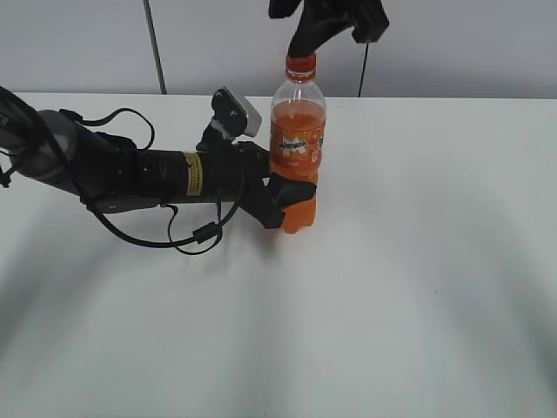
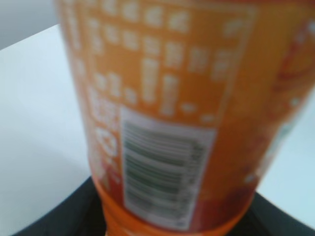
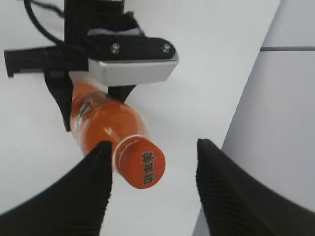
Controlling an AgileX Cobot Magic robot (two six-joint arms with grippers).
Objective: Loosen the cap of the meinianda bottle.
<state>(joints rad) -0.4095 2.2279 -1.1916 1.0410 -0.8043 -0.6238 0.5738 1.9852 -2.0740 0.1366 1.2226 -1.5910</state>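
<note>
The meinianda bottle (image 1: 297, 148) stands upright on the white table (image 1: 418, 261), with orange drink inside and an orange-and-green label. My left gripper (image 1: 287, 196) is shut on its lower body from the left. In the left wrist view the blurred label of the bottle (image 2: 172, 98) fills the frame between the dark jaws of the left gripper (image 2: 172, 216). The orange cap (image 1: 300, 63) sits on the neck. Just above it hangs my right gripper (image 1: 335, 39). In the right wrist view the right gripper (image 3: 154, 144) is open around the cap (image 3: 142, 167): one finger is beside it, the other well apart.
The left arm (image 1: 130, 170) lies low across the table's left side with a looping black cable (image 1: 187, 239). The table's back edge (image 1: 435, 97) meets a grey wall. The left wrist camera (image 3: 130, 69) sits close to the left of the bottle.
</note>
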